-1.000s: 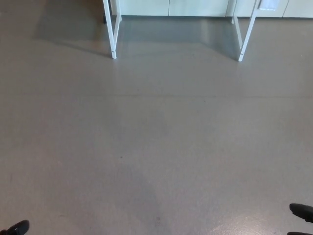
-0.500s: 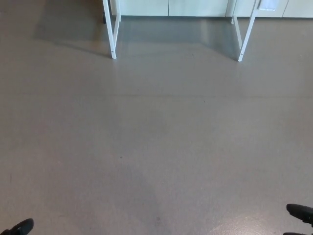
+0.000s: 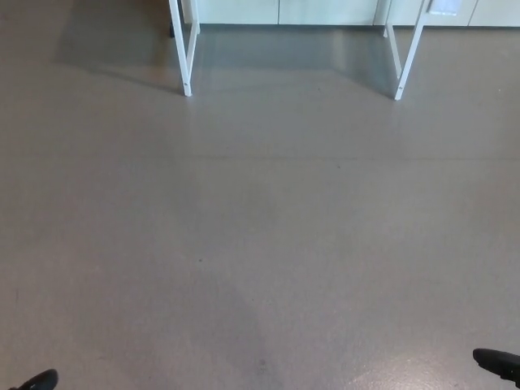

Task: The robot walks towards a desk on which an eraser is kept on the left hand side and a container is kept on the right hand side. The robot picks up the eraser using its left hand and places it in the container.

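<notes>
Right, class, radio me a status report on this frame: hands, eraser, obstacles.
Left hand, right hand: tips only at frame edge, state unclear. Eraser, container not in view. Desk legs ahead, bare floor between.

Looks like an office or lab. Smooth grey floor (image 3: 260,244) underfoot. White metal legs (image 3: 186,49) of the counter stand before pale cabinets (image 3: 325,11).

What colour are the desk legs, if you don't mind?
White; the desk legs show best in the head view.

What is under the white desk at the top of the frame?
Between the white desk legs lies bare grey floor in shadow, with pale cabinet fronts behind. The desktop is cut off by the frame's top edge, so neither eraser nor container shows.
</notes>
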